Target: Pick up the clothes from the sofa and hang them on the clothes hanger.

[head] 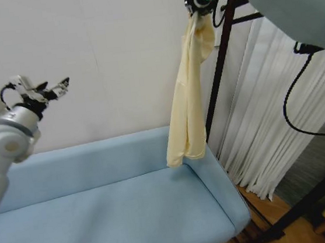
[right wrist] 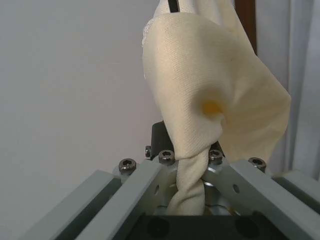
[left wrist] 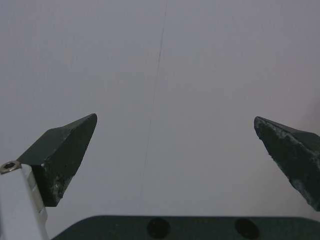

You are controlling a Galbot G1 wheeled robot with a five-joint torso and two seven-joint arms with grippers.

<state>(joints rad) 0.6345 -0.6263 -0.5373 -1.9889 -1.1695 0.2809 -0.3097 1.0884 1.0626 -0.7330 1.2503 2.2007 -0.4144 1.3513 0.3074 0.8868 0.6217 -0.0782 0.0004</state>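
1. Head view, garment: one pale yellow cloth [head: 188, 104], long and limp. It hangs in soft folds from high up down to just above the right end of the light blue sofa [head: 102, 210]. It sits just beside the dark pole of the clothes stand [head: 220, 68], with white curtains [head: 278, 108] behind.
2. Head view, my right gripper [head: 197, 6]: raised high by the top of the pole and clamped on the garment's upper end, which carries the whole length clear of the seat.
3. Head view, my left gripper [head: 52, 87]: held up over the left part of the sofa, pointing toward the wall [head: 114, 56], with nothing in it.
4. Left wrist view, my left gripper's dark fingers [left wrist: 62, 155]: spread wide apart, with bare white wall between them and touching nothing.
5. Right wrist view, garment: fine-knit cream fabric, bunched into a rounded fold above and twisted into a narrow rope below.
6. Right wrist view, right gripper: closed tight on that twisted neck of cloth. A dark strip of the pole stands behind the fold.
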